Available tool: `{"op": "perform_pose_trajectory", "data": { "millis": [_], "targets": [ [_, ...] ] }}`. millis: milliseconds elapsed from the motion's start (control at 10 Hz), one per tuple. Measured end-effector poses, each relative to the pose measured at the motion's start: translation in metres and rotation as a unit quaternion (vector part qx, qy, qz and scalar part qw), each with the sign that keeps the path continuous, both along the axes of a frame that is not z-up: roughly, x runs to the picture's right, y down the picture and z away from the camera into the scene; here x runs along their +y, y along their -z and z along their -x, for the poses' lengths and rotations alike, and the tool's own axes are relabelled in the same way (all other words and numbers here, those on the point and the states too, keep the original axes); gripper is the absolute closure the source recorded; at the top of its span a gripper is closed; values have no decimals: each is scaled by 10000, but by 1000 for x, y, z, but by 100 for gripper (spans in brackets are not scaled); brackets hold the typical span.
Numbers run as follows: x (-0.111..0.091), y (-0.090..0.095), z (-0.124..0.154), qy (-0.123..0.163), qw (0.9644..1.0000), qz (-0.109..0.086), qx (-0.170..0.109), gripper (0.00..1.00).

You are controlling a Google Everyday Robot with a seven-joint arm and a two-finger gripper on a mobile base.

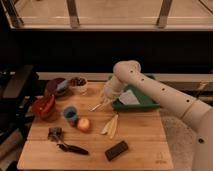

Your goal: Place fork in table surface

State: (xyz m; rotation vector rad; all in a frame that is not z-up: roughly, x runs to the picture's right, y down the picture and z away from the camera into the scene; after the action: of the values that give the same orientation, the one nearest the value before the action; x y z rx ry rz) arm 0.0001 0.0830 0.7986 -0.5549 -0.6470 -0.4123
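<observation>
My gripper (pixel 106 97) hangs at the end of the white arm, over the back middle of the wooden table surface (pixel 142 142), just left of the green tray. It is shut on the fork (pixel 98 105), a slim pale utensil that sticks out down and to the left from the fingers. I cannot tell whether the fork's tip touches the planks.
A green tray (pixel 146 105) with a white sheet is at the back right. Two yellow strips (pixel 111 126), an orange fruit (pixel 83 124), a blue cup (pixel 70 114), a red bowl (pixel 44 106), a black-handled utensil (pixel 73 148) and a black bar (pixel 116 150) lie on the table.
</observation>
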Motion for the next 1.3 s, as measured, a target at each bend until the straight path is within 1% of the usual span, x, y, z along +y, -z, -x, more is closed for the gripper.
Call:
{"op": "perform_pose_trajectory", "data": {
  "millis": [100,200,300,500,600,700,800,1000,1200,1300],
  "targets": [
    [9,-3,1,-2,9999,105,-42,100],
    [20,-3,3,7,9996,251,-106,100],
    [33,-1,6,81,9991,392,-158,100],
    [54,4,21,270,9971,641,-302,100],
    [72,6,30,412,9948,836,-405,100],
    [87,6,43,551,9923,964,-543,100],
    [98,6,52,662,9900,1054,-661,100],
    [116,-1,58,805,9859,1249,-773,100],
    [129,-8,56,852,9839,1376,-757,99],
    [133,-10,51,827,9838,1415,-728,94]
  ]
}}
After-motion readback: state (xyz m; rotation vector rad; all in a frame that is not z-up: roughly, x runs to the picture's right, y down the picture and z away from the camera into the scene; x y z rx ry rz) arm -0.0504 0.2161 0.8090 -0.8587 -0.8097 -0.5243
